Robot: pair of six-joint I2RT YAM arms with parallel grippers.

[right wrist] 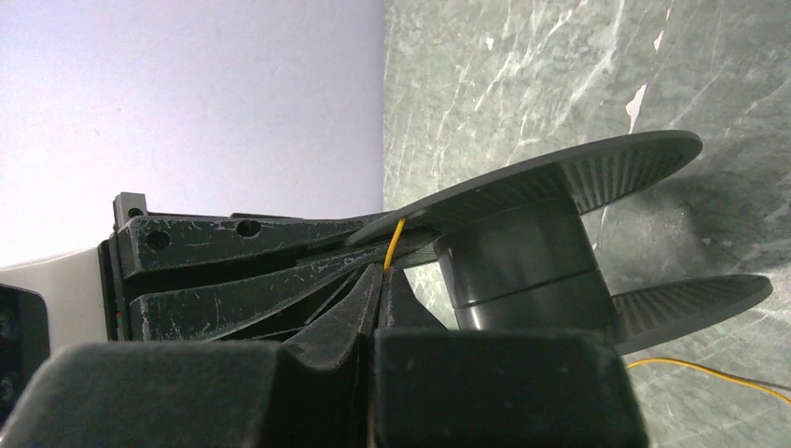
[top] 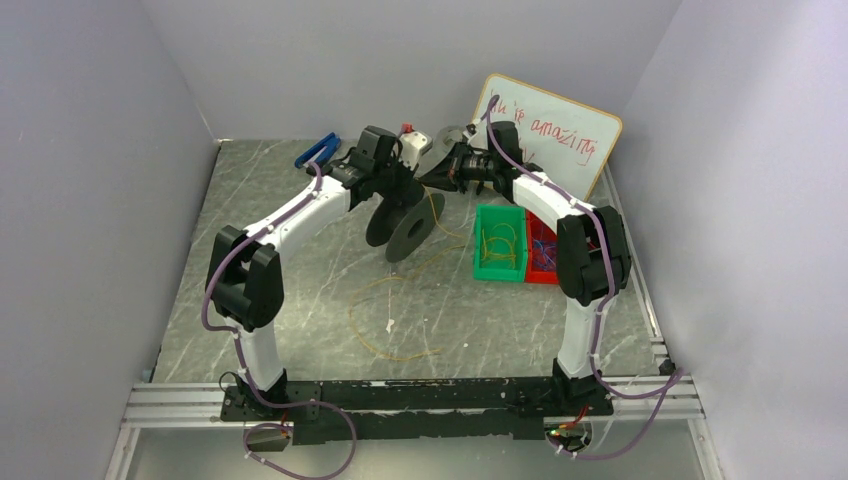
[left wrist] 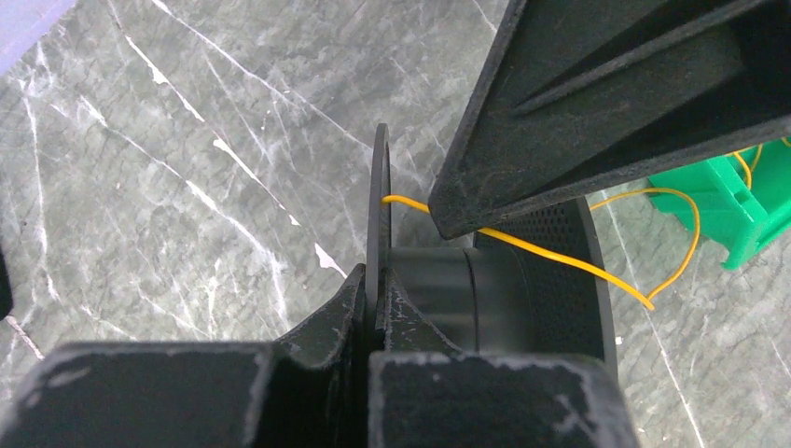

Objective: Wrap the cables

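- The right gripper (right wrist: 381,277) fills the bottom of the frame, with its fingers pressed together on a yellow cable (right wrist: 395,240).
- The cable rises from the fingertips to the upper flange of a black spool (right wrist: 522,266).
- The spool lies tilted, with its hub between two ribbed flanges.
- The left gripper (right wrist: 366,241) reaches in from the left, its tips meeting at the upper flange's rim.
- More cable trails over the marbled table (right wrist: 522,75) at lower right.
- A pale wall (right wrist: 187,93) stands behind.

Covered, cropped, or too small to read

From above, the right arm (top: 590,250) covers part of the red bin (top: 540,278), whose thin wires (top: 543,252) are too small to count, and part of the writing on the whiteboard (top: 560,135). The left wrist view crops the green bin (left wrist: 746,201) at its right edge. In the right wrist view the cable (right wrist: 395,241) vanishes between the pressed-together fingers of the right tool (right wrist: 382,273), whose body hides the lower part of the black spool (right wrist: 522,261).
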